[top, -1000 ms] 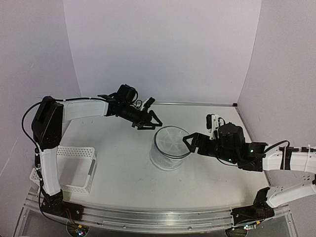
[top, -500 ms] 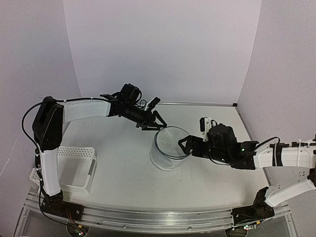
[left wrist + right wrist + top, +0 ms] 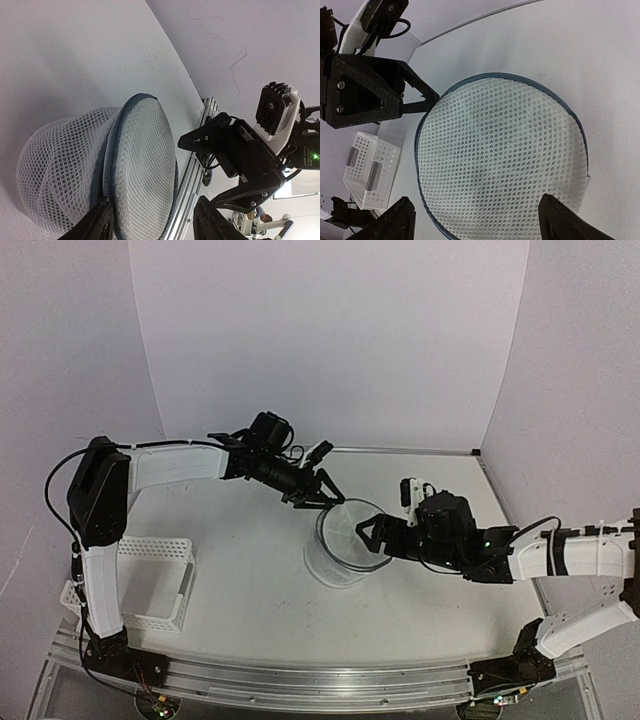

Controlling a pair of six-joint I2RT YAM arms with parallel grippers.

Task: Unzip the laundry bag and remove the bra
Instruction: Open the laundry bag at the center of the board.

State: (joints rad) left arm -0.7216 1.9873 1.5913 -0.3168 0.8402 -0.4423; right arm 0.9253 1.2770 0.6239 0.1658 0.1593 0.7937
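The laundry bag [image 3: 340,545] is a round white mesh drum with a dark zipper rim, standing mid-table with its flat lid up. My left gripper [image 3: 322,498] is open at its far rim. In the left wrist view [image 3: 155,227] the lid [image 3: 145,160] lies between its jaws. My right gripper [image 3: 368,537] is open at the bag's right rim. In the right wrist view [image 3: 475,225] its jaws straddle the lid [image 3: 500,155] from just above. The zipper looks open. No black bra shows in any view.
A white plastic lattice basket [image 3: 150,580] stands at the front left, also in the right wrist view [image 3: 370,170]. The metal rail [image 3: 300,680] runs along the near edge. Purple walls close the back and sides.
My left gripper has moved right and down to the bag's far rim. My right gripper has moved left onto the bag's right rim. The bag has stayed in place.
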